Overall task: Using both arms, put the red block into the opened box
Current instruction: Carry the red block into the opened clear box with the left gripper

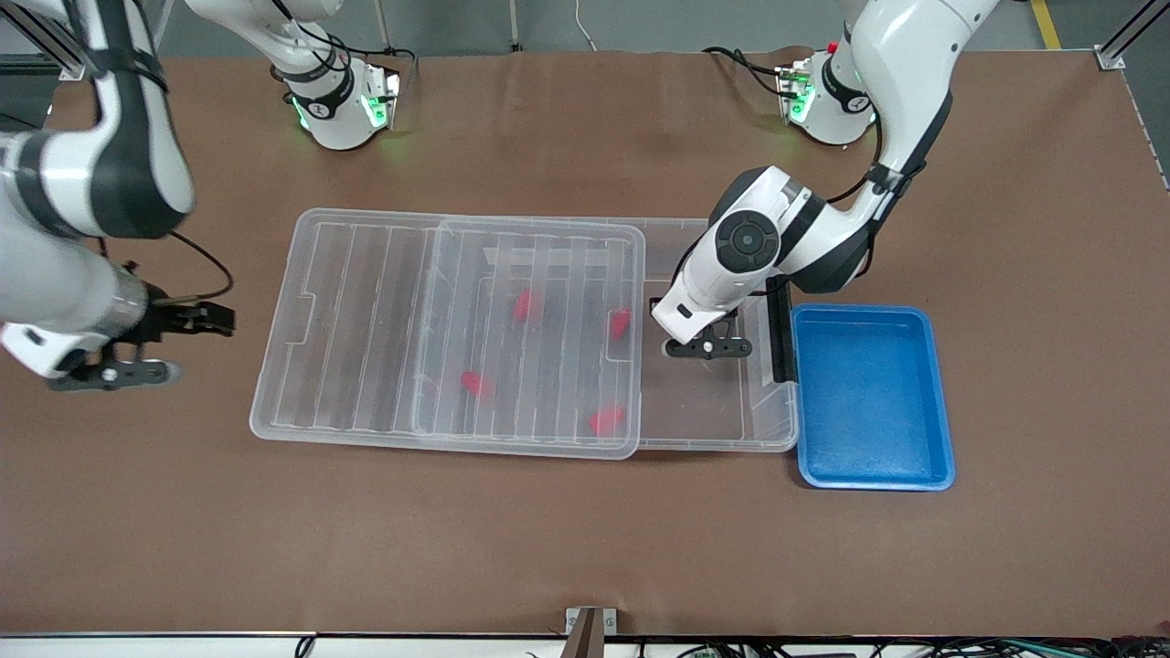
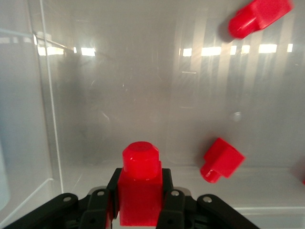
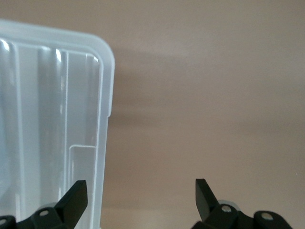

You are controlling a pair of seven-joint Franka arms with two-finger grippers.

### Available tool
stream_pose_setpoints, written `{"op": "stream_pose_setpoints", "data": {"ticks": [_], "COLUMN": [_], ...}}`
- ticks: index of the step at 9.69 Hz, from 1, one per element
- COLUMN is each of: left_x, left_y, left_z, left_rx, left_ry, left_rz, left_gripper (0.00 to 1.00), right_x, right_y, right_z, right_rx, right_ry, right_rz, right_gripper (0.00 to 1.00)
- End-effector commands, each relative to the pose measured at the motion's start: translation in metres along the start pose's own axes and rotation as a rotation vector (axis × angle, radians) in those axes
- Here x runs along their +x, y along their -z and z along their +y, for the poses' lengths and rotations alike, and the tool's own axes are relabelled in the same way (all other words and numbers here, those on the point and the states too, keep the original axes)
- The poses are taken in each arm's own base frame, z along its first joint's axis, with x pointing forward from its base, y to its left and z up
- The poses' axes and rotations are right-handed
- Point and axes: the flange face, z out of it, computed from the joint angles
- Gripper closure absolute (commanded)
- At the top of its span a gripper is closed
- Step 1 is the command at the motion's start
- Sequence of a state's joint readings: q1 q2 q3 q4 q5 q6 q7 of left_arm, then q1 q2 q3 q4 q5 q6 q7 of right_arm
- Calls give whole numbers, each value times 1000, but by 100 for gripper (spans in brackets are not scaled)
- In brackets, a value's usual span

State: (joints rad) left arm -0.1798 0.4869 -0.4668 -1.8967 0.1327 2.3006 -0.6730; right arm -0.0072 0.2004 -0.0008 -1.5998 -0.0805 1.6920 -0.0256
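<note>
The clear box [image 1: 722, 445] lies mid-table, its ribbed lid [image 1: 366, 320] slid toward the right arm's end, so the end beside the latch bar [image 1: 780, 329] is uncovered. My left gripper [image 1: 708, 347] is down in that uncovered end. In the left wrist view it [image 2: 140, 180] is shut on a red block [image 2: 139, 200], stub pointing away from the fingers. The front view hides this block under the wrist. Several other red blocks [image 1: 524, 304] lie in the box under the lid; two [image 2: 221, 160] show ahead of the held one. My right gripper [image 1: 169, 347] hangs open and empty over the table by the lid's edge [image 3: 102, 119].
A shallow blue tray [image 1: 868, 393] sits against the box at the left arm's end. Bare brown table surrounds the box, wide toward the front camera and at both ends.
</note>
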Motion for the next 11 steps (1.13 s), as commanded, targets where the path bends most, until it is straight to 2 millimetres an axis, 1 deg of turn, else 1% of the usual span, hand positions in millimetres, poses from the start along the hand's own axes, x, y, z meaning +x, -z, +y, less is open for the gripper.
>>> {"op": "stream_pose_setpoints", "data": {"ticks": [1,2,3,4,5,6,7,8,9,10,11], "left_x": [-15,-18,-20,-21,-21,-19,-17,-15,-9,2,12], "left_y": [-37,-47,-60,-69,-78,-82,-80,-74,-63,-42,-15], "left_z": [-18,-19,-22,-21,-22,-24,-25,-24,-29,-36,-36], "left_rx": [21,29,51,48,44,45,46,46,50,56,86], "left_ry": [-23,-36,-62,-65,-60,-56,-52,-51,-43,-26,-20], "left_rz": [1,-5,-10,-9,-16,-21,-17,-9,5,24,23], "left_gripper": [97,96,94,93,90,76,56,28,0,0,0], "right_x": [-43,-66,-88,-105,-109,-108,-106,-105,-98,-92,-89], "right_y": [76,99,116,124,123,133,146,157,154,157,159], "right_z": [37,55,74,86,83,79,66,61,59,56,55], "right_rx": [66,75,111,184,189,179,142,92,83,83,83], "right_ry": [-170,-248,-291,-321,-317,-294,-265,-250,-242,-235,-233], "right_rz": [103,117,124,101,72,85,109,121,92,95,100], "right_gripper": [0,0,0,0,0,0,0,0,0,0,0]}}
